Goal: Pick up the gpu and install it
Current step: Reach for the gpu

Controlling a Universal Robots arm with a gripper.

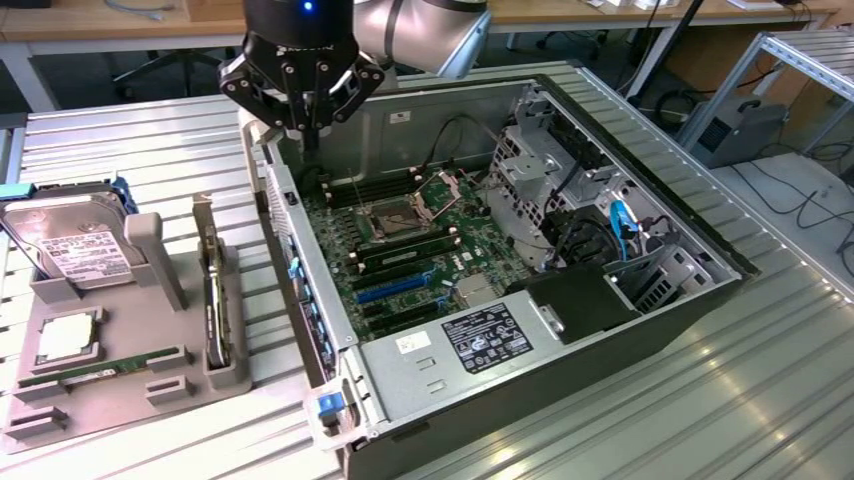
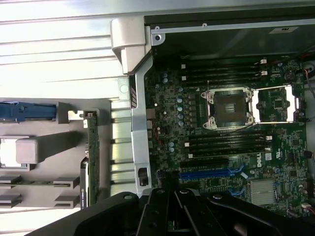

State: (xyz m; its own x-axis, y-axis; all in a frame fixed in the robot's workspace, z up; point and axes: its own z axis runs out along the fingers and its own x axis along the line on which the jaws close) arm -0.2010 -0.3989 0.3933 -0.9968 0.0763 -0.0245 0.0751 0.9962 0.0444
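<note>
- The gripper (image 1: 310,138), fingers pressed together with nothing between them, hangs above the far corner of the open computer case (image 1: 407,372) at the exterior view's left, over the motherboard (image 1: 400,255).
- The gpu (image 1: 214,295) stands on edge in a slot along the grey holder's (image 1: 127,392) edge nearest the case, well apart from the gripper.
- A hard drive (image 1: 74,250) leans at the holder's far corner.

A silver hard drive (image 1: 74,250) with a white label is seen propped at a tilt at the far end of a grey holder (image 1: 120,388), on the exterior view's left of a ribbed metal table (image 1: 147,140). A processor (image 1: 67,338) and a green memory stick (image 1: 107,365) are laid nearer.
</note>
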